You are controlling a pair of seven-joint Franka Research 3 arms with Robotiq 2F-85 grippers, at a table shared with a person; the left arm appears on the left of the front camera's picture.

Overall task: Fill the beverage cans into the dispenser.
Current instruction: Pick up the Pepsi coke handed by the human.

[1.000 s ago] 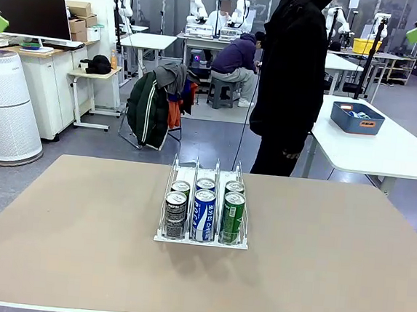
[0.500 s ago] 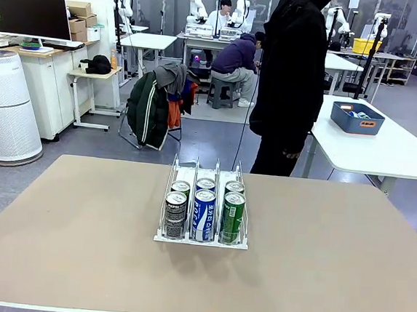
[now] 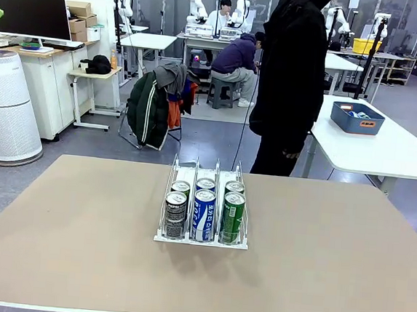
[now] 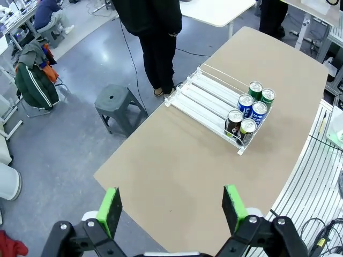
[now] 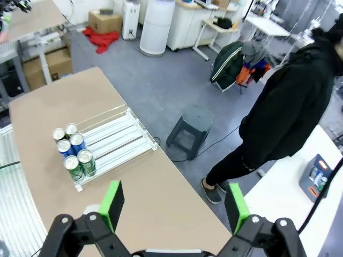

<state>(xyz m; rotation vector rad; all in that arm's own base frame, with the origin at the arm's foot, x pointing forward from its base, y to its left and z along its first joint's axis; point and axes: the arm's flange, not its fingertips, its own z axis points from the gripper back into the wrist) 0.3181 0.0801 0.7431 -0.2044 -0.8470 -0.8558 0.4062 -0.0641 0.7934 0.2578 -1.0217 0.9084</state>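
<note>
Front view: the dispenser (image 3: pixel 201 241) stands at the middle of the tabletop (image 3: pixel 69 246), its three lanes running away from the robot's side. Six beverage cans (image 3: pixel 204 207) stand upright in it, two per lane, all at the near end: black cans (image 3: pixel 175 217) in the left lane, blue-and-white cans (image 3: pixel 206 184) in the centre lane, green cans (image 3: pixel 232 218) in the right lane. A person in a black hooded jacket (image 3: pixel 291 83) stands at the far edge, behind the dispenser.

Left wrist view: the left pincer (image 4: pixel 171 209) hangs high above the tabletop, fingers wide apart, well clear of the dispenser. A grey stool (image 4: pixel 114 104) stands on the floor (image 4: pixel 64 139) near the person's feet.

Right wrist view: the right pincer (image 5: pixel 174 205) hangs a little higher than the left, fingers wide apart, well apart from the cans.
</note>
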